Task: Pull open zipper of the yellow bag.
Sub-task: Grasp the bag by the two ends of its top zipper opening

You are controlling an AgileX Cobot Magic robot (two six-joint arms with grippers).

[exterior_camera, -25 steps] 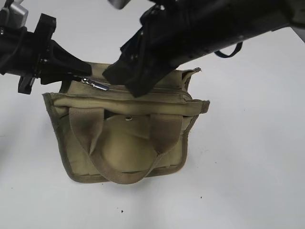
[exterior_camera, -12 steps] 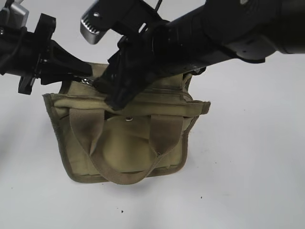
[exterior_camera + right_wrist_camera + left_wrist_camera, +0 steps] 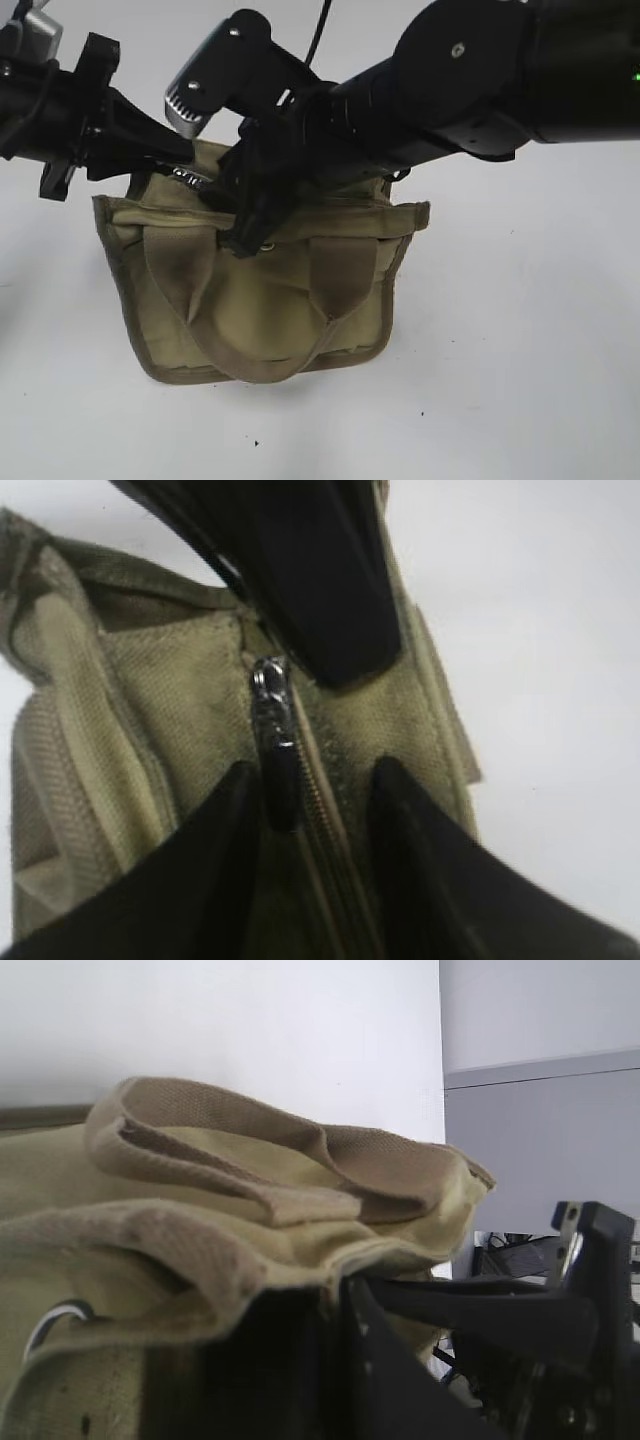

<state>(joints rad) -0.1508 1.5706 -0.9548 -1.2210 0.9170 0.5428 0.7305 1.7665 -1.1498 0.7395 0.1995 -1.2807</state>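
Plain white tabletop (image 3: pixel 520 380), nothing fancy. The yellow bag (image 3: pixel 260 310) sits in the middle of it, more olive-tan really, with its one webbing handle (image 3: pixel 345 270) flopped down over the front.

My left gripper (image 3: pixel 185 160) is clamped shut on the bag's top left corner, pinning the fabric there. My right gripper (image 3: pixel 245 215) reaches across from the right and hangs over the top edge just beside the left one.

From the right wrist view, the zipper (image 3: pixel 325 820) runs straight between my two right fingers (image 3: pixel 215 870), and the little silver pull tab (image 3: pixel 275 740) lies just against the left one. The jaws are apart, straddling the tab, not pinching it yet.
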